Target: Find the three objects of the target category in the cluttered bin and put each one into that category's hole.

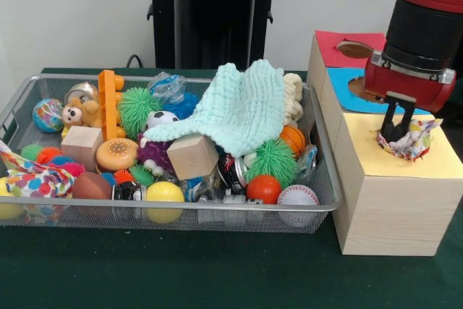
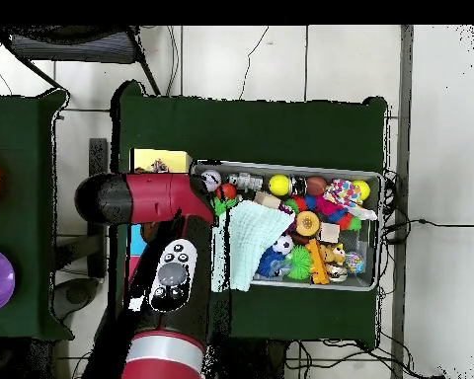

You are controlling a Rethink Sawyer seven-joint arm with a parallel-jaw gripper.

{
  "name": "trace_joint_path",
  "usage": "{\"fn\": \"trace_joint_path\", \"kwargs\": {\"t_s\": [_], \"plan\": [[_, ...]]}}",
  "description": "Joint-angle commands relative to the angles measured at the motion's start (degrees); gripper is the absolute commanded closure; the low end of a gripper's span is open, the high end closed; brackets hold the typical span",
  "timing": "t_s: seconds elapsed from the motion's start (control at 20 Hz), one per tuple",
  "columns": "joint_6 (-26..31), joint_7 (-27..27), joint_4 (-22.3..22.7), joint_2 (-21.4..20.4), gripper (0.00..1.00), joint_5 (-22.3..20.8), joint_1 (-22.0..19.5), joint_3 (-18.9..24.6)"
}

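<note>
My gripper [image 1: 393,132] hangs over the hole in the yellow top [image 1: 434,166] of the wooden box, at the right of the front view. Its fingers stand close together, shut on a crumpled patterned cloth pouch [image 1: 409,142] that sits in the mouth of the hole. A second patterned pouch [image 1: 27,179] [image 2: 348,189] lies at the left end of the wire bin [image 1: 327,179] among the toys. In the overhead view my red arm [image 2: 157,197] covers the gripper and most of the box; only a strip of the yellow top [image 2: 162,160] shows.
The box also has a blue top [image 1: 346,79] and a red top [image 1: 338,40], each with a hole. A mint knitted cloth [image 1: 242,110] [image 2: 243,242] drapes over the bin's heap of balls, wooden blocks [image 1: 192,155] and spiky toys. Green felt covers the table [image 1: 217,273].
</note>
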Motion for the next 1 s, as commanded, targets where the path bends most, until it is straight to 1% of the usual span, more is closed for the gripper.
{"fn": "trace_joint_path", "kwargs": {"t_s": [0.05, 0.15, 0.2, 0.3, 0.45, 0.55, 0.65, 0.8, 1.0], "plan": [[1.5, 11.9, 1.6, 2.7, 1.0, 1.5, -3.2, -1.6], [0.1, 10.4, 3.9, 1.7, 1.0, 3.6, -5.2, 2.3], [0.8, 9.7, 4.3, 1.4, 1.0, 3.8, -5.5, 2.9], [4.1, 8.5, 4.9, 0.0, 1.0, 4.3, -5.7, 3.0], [8.4, 6.0, 7.5, -3.4, 1.0, 6.0, -6.9, 5.1], [11.4, 5.3, 8.5, -5.9, 1.0, 6.6, -7.0, 5.4], [13.7, 5.1, 8.7, -7.2, 1.0, 6.9, -7.0, 5.6], [15.7, 5.0, 8.7, -7.9, 1.0, 6.8, -6.9, 5.7], [16.9, 4.8, 8.8, -8.4, 1.0, 6.5, -7.3, 6.0]]}}
